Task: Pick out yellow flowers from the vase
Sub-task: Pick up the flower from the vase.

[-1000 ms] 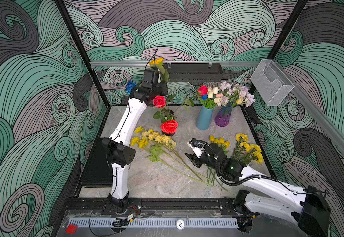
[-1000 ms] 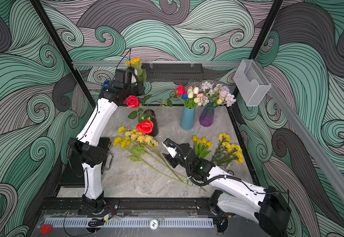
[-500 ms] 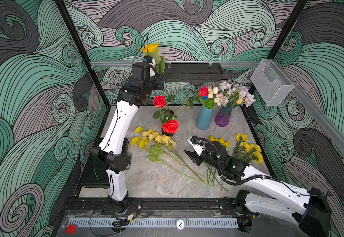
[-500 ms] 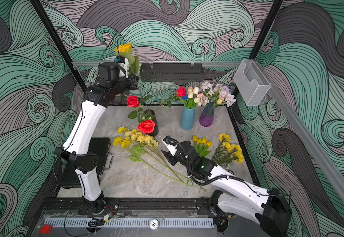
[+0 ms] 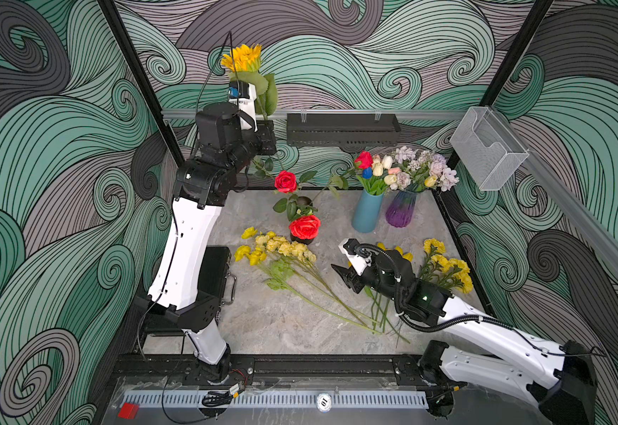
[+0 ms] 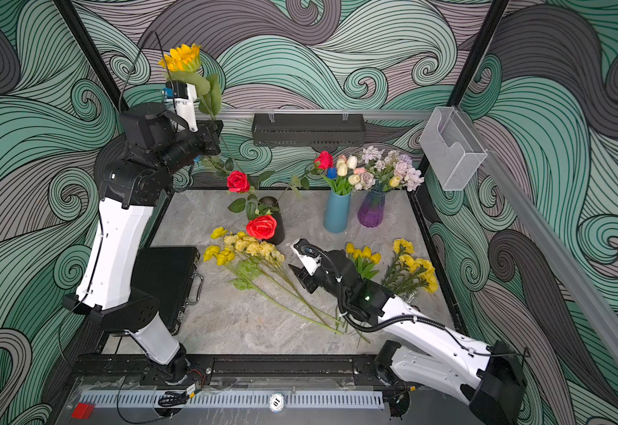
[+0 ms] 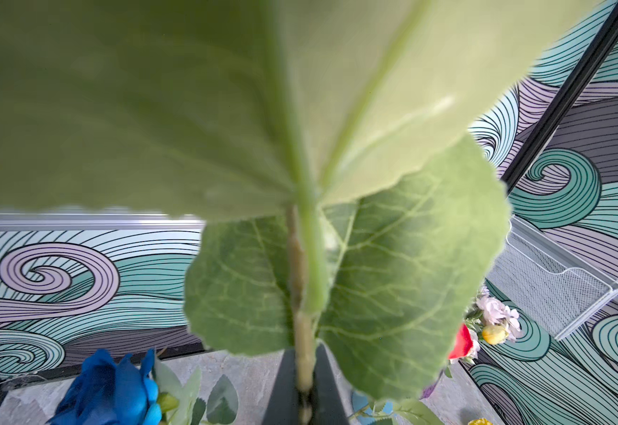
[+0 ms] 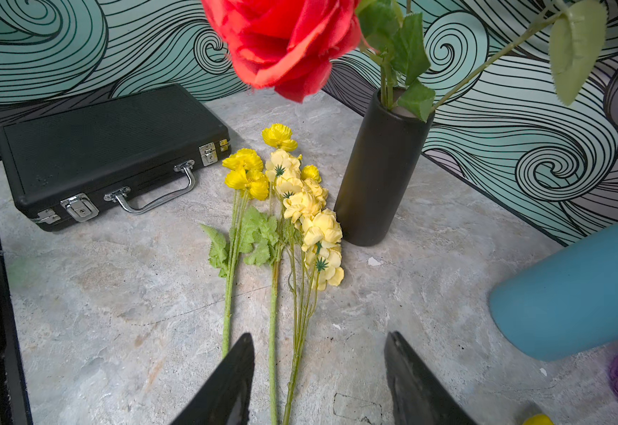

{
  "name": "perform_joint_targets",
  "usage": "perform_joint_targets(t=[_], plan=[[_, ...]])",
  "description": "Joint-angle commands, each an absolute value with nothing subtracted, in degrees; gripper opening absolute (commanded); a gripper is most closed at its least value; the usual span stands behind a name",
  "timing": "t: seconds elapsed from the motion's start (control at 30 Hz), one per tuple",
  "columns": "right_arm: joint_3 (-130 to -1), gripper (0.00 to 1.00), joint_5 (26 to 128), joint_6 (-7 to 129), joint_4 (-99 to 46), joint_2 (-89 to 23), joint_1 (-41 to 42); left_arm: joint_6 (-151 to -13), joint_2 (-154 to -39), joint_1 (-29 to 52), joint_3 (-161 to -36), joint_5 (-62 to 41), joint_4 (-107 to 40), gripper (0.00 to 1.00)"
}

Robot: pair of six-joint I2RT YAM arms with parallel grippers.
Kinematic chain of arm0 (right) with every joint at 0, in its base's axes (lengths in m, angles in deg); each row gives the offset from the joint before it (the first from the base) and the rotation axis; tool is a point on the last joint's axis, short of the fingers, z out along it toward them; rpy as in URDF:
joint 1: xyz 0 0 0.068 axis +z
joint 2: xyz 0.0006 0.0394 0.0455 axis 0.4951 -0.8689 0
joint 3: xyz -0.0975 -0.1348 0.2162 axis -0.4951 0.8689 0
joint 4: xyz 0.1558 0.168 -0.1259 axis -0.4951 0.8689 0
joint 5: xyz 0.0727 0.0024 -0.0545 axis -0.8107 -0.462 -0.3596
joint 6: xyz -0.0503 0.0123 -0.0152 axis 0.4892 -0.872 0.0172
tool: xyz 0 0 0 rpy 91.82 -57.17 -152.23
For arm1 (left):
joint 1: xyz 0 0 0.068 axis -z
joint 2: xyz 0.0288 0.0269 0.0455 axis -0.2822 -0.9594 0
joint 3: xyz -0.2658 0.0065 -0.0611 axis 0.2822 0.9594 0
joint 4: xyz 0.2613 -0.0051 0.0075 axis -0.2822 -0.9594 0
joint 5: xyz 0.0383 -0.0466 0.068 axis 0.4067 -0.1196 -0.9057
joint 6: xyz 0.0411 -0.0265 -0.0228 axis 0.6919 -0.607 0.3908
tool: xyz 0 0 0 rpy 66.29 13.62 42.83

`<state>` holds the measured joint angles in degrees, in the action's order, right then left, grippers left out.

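The left gripper [image 7: 304, 371] is pinching the sunflower [image 5: 242, 59] by its stem. Its two dark fingers [image 7: 281, 397] are pressing together on the stem just below a pair of broad leaves [image 7: 392, 276], which are filling most of the left wrist view. In both top views the arm is holding the flower high above the back left corner of the bench [image 5: 263, 323], bloom uppermost, and the lower stem is getting lost among rose leaves beneath the gripper.

The right gripper [image 8: 320, 338] is hovering over the middle of the bench with its fingers [image 8: 234, 379] standing part-way apart and gripping nothing. In the right wrist view the green stems of the yellow sprays [image 8: 300, 206] are lying on the bench and running between the two fingers — their blooms are resting just beside the foot of the black vase [image 8: 381, 176], where two red roses [image 5: 304, 226] are standing.

Yellow tulips [image 6: 362, 254] and yellow pom-poms [image 5: 447, 265] are lying toward the right edge, beside the right arm. At the back edge the blue vase [image 5: 367, 213] and purple vase [image 5: 401, 213] are holding pale blooms, with one small yellow bud [image 5: 429, 181] showing among them. A black case [image 8: 108, 147] is lying at the left edge.
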<state>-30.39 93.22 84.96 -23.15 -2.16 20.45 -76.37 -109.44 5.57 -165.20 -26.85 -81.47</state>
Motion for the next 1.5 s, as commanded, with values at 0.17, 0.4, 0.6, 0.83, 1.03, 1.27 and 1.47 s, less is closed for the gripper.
perform_joint_targets(t=[0.17,0.4,0.6,0.83,1.03,1.27,1.47], plan=[[-33.5,0.56,91.8,85.2,-22.3,-2.4,20.2,-76.4,-101.0,5.2,-162.7,-32.5,-90.0,0.03],[-35.6,0.56,89.8,84.8,-22.4,-3.8,20.1,-79.6,-92.0,3.7,-151.9,-33.7,-90.9,0.02],[-37.2,0.56,87.5,83.9,-24.0,-4.3,20.1,-80.1,-82.0,3.6,-133.7,-31.1,-87.4,0.0],[-38.2,0.55,83.2,82.1,-26.9,-6.1,21.0,-83.3,-73.2,3.0,-116.3,-23.6,-81.2,0.0],[-38.0,0.55,80.4,80.8,-32.0,-8.1,25.1,-85.0,-68.1,3.1,-103.9,-13.9,-73.3,0.0],[-41.2,0.54,78.8,79.3,-34.1,-13.4,28.6,-89.4,-65.6,3.1,-96.5,-0.8,-67.3,0.0],[-44.7,0.54,76.6,78.8,-34.2,-17.7,30.1,-94.6,-63.3,3.9,-88.5,5.0,-58.5,0.0]])
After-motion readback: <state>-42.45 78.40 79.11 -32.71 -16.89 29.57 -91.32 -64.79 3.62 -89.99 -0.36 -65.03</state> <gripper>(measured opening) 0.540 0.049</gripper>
